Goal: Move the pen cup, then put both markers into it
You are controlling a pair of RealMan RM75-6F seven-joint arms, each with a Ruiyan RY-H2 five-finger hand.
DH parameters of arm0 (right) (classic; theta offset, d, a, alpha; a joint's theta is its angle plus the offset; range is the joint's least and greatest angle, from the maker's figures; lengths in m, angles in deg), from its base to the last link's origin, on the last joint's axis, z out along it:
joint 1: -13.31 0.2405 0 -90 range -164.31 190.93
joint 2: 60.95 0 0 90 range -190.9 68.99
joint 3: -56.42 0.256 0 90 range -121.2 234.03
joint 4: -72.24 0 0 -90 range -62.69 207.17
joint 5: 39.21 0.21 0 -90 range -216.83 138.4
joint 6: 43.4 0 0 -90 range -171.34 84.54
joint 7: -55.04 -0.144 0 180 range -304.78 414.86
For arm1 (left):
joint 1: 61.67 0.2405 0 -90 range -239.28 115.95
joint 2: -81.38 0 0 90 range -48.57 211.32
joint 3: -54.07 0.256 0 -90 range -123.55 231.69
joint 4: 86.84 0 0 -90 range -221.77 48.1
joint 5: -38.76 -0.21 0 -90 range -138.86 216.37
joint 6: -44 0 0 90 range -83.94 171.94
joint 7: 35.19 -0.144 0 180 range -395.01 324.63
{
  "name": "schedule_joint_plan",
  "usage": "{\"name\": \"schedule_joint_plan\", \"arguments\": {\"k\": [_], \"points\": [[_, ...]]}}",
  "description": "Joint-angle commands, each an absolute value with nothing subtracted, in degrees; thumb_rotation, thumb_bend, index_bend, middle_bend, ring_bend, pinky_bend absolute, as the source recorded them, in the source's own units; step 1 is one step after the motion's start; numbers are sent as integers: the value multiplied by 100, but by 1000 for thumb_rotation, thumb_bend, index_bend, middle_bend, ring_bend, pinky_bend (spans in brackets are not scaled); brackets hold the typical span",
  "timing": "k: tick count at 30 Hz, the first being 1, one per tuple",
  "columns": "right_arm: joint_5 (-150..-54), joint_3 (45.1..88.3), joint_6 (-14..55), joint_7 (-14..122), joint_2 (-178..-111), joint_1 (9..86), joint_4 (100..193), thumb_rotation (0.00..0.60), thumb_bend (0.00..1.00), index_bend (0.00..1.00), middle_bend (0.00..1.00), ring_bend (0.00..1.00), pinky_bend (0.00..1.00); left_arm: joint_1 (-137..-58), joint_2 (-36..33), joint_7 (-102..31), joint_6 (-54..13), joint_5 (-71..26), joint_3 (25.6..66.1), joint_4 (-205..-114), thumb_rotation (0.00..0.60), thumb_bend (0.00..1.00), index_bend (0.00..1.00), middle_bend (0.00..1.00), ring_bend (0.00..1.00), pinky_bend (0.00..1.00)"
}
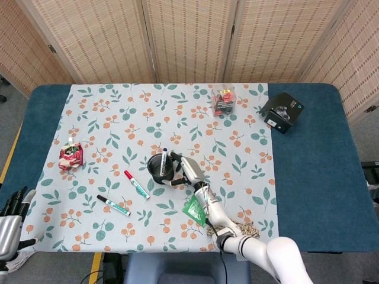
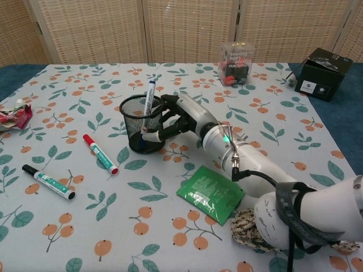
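My right hand (image 2: 173, 118) (image 1: 185, 168) grips a black mesh pen cup (image 2: 138, 123) (image 1: 160, 166) from its right side. A blue-capped marker (image 2: 148, 98) stands inside the cup. The cup sits low over the floral cloth near the table's middle. To its left lie a red-capped marker (image 2: 100, 153) (image 1: 136, 184) and a black-capped marker (image 2: 48, 182) (image 1: 113, 205), both flat on the cloth. My left hand (image 1: 13, 218) shows at the lower left corner of the head view, off the table, fingers apart and holding nothing.
A green packet (image 2: 211, 194) and a coil of rope (image 2: 249, 226) lie under my right forearm. A red snack pouch (image 1: 71, 156) is at the left. A clear box (image 1: 223, 100) and a black box (image 1: 282, 111) stand at the back right.
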State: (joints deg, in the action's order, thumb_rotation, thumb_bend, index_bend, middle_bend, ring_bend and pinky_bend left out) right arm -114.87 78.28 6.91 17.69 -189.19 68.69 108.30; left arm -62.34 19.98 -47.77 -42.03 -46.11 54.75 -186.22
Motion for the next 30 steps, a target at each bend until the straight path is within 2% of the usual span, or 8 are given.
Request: {"name": "schedule_joint_plan", "arguments": {"k": [1, 4, 7, 9, 11, 18, 26, 30], "points": [[-11544, 7824, 644, 1651, -19083, 7043, 10503, 600, 207, 432, 304, 329, 466, -6238, 1994, -4799, -4190, -4590, 5470, -18626, 600, 107, 0, 0, 19, 342], [-11621, 7717, 642, 1523, -19096, 7100, 10407, 600, 162, 359, 238, 296, 439, -6232, 2004, -4778, -4194, -4580, 5464, -18619, 600, 107, 0, 0, 19, 342], [-11716, 7634, 664, 1406, -19057, 7124, 10339, 600, 96, 68, 97, 164, 248, -6230, 2006, -4785, -4190, -4567, 5461, -18608, 600, 107, 0, 0, 19, 342], [-11789, 7561, 710, 1416, -18989, 7112, 10354, 600, 57, 1, 22, 67, 104, -6229, 2002, -4792, -4197, -4568, 5457, -18604, 600, 107, 0, 0, 19, 342], [-11842, 7513, 814, 1465, -18889, 7070, 10435, 600, 15, 0, 0, 5, 9, -6230, 1995, -4803, -4195, -4567, 5455, -18605, 600, 107, 0, 0, 19, 342], [-11965, 7255, 1457, 2263, -18076, 6462, 11518, 600, 0, 0, 0, 0, 0, -6242, 1951, -4901, -4162, -4517, 5443, -18605, 600, 107, 0, 0, 19, 342], [-12262, 6347, 2608, 4085, -15276, 4873, 15004, 600, 7, 0, 0, 0, 0, -6257, 1878, -5124, -4137, -4508, 5452, -18636, 600, 107, 0, 0, 19, 342], [-12368, 5875, 3052, 4893, -13960, 4229, 16150, 600, 47, 0, 0, 0, 0, -6297, 1751, -5420, -4106, -4467, 5428, -18609, 600, 107, 0, 0, 19, 342]]}}
